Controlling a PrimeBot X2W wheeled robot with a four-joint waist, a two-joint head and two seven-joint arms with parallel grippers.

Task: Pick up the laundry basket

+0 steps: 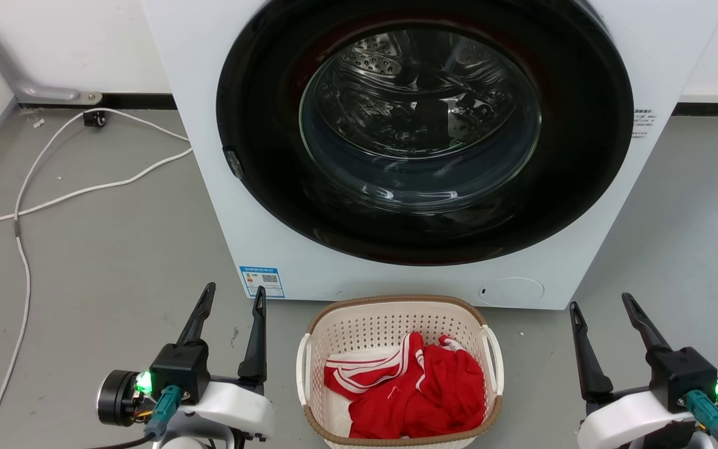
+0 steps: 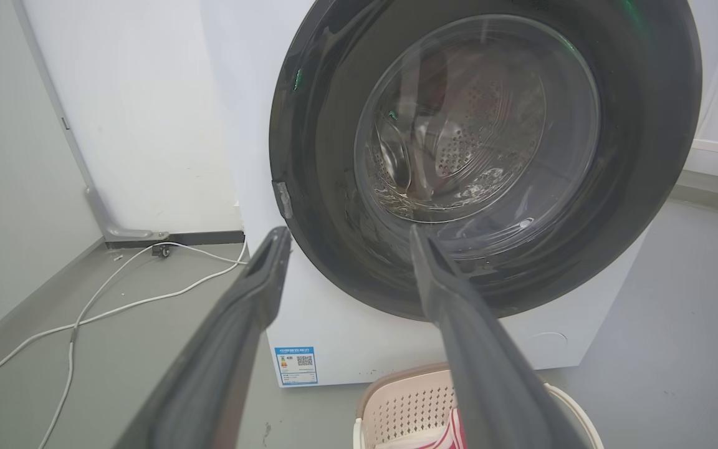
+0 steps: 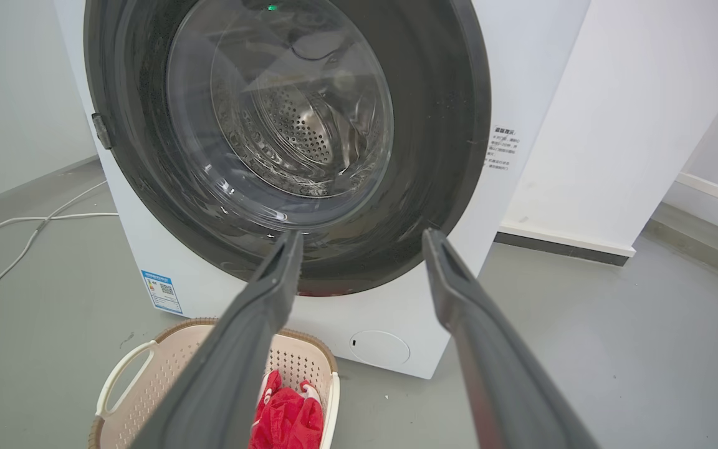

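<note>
We are facing the washer point(image 1: 259, 237), and the laundry basket point(image 1: 368, 330) is sitting on the floor just in front of it, below its round door point(image 1: 424, 134). A red and white garment point(image 1: 424, 393) is lying inside the basket. Our left gripper point(image 1: 235, 288) is hovering before the washer's left front corner and our right gripper point(image 1: 600, 300) before its right one. Both are spreading their fingers wide and gripping nothing.
</note>
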